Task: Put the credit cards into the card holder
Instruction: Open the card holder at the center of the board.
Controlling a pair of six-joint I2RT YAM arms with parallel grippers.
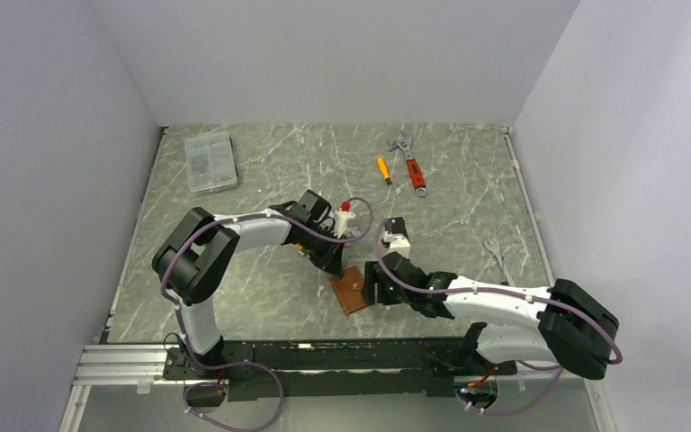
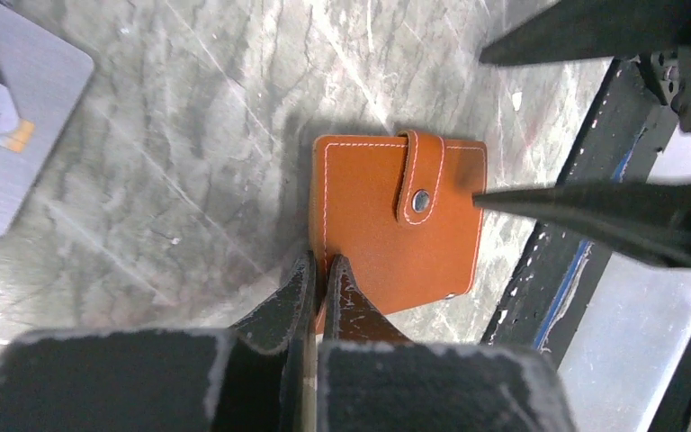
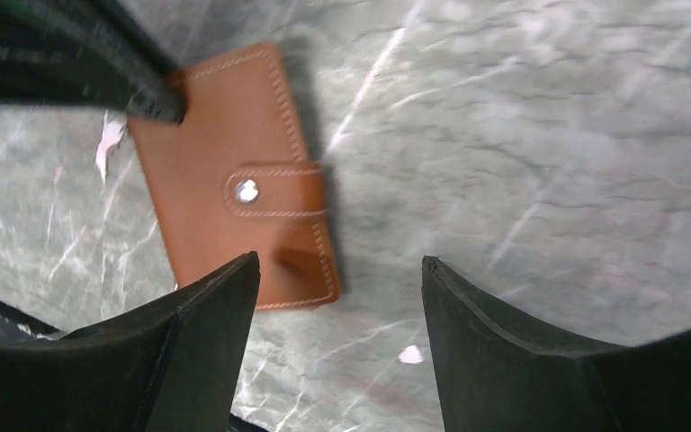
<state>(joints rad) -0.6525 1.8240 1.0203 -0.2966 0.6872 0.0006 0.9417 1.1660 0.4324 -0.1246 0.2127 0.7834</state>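
Pinching the snapped-shut card holder (image 2: pixel 369 225) in our left gripper (image 2: pixel 320 263), right gripper (image 3: pixel 339 266) released beside it, we judge loading unstarted: a credit card (image 2: pixel 9 135) lies outside.

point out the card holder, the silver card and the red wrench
card holder (image 2: pixel 364 229), left wrist view, leather front face
silver card (image 2: pixel 36 90), left wrist view, grey face
red wrench (image 1: pixel 415 171), top external view, red handle

Robot lab cell: white walls (image 1: pixel 324 54), wrench (image 1: pixel 411 166)
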